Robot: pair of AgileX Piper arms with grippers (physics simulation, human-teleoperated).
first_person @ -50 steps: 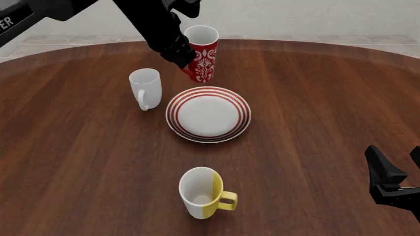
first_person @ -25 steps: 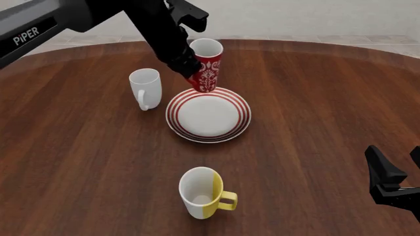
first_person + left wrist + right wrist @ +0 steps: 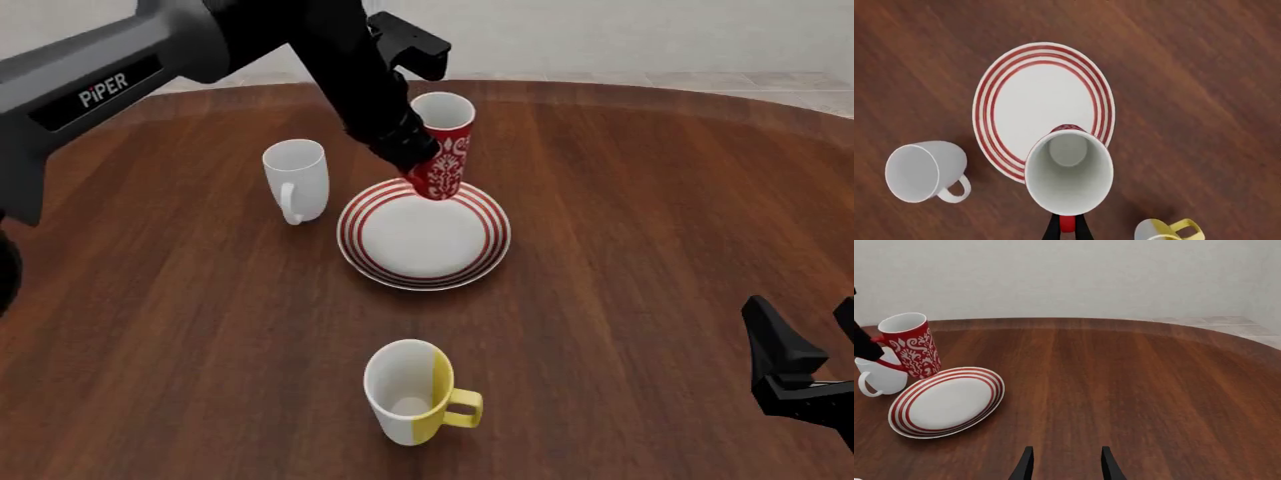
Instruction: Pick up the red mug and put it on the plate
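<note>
The round wooden table carries everything, and the plate — white with red rings round its rim — lies near its middle. The left arm reaches in over the table's far side, and its gripper is clamped on the red handle of the red mug. The mug hangs upright, tilted a little, in the air above the far rim of the plate, its base just over the striped band; in the left wrist view its white inside covers the plate's edge. The plain white mug stands just left of the plate, handle toward the camera. The white-and-yellow mug stands on the near side of the plate, well apart from it, handle to the right. The right gripper hovers low — well to the near right of the plate — with its fingers spread and nothing between them.
</note>
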